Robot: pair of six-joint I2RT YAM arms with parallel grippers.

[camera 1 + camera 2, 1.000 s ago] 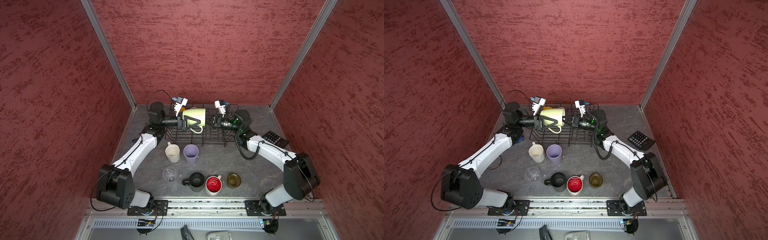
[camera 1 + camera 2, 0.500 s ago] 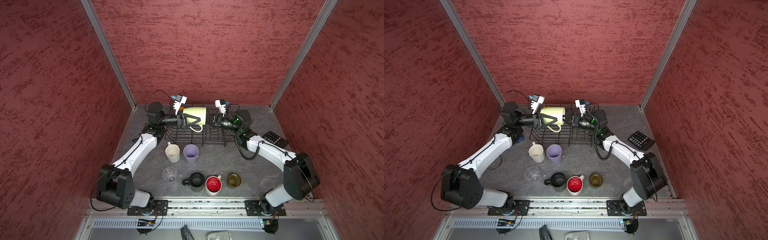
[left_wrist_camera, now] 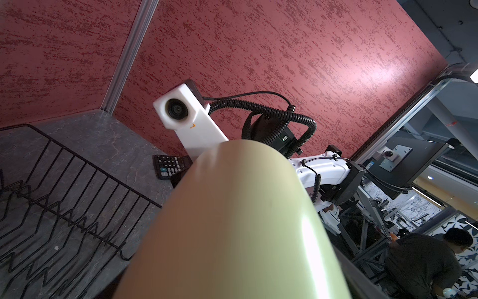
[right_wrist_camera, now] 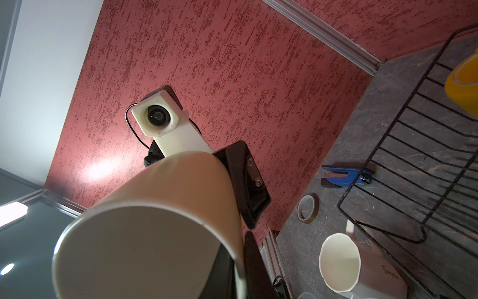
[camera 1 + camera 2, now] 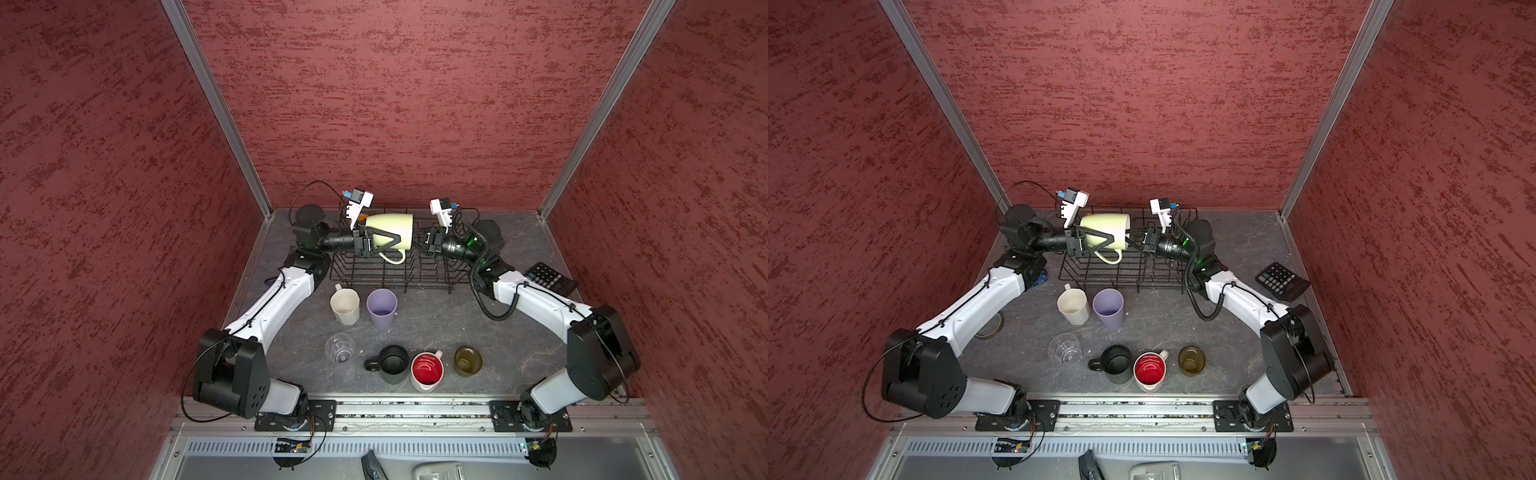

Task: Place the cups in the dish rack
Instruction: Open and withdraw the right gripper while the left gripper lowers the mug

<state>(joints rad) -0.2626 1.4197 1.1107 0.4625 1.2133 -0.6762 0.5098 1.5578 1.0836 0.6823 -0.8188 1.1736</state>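
Above the rack (image 5: 395, 279), upper middle of frame: mug (image 5: 395, 227) shared between both arms.
My left gripper (image 5: 384, 243) clasped the sideways mug's body while my right gripper (image 5: 419, 244) pinched its rim; I judged both held so it couldn't drop. Six cups (image 5: 381, 308) stood lower down.

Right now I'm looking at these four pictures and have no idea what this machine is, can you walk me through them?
It's a tabletop robot with two white arms, each ending in a two-fingered gripper. Two pictures look down from overhead, nearly alike; two come from cameras on the arms' wrists. The left gripper and right gripper both hold a pale green mug sideways above the black wire dish rack, the right pinching its rim. A yellow cup sits in the rack. On the grey table stand a white mug, lilac tumbler, clear glass, black mug, red-inside mug and olive glass; a calculator lies aside.
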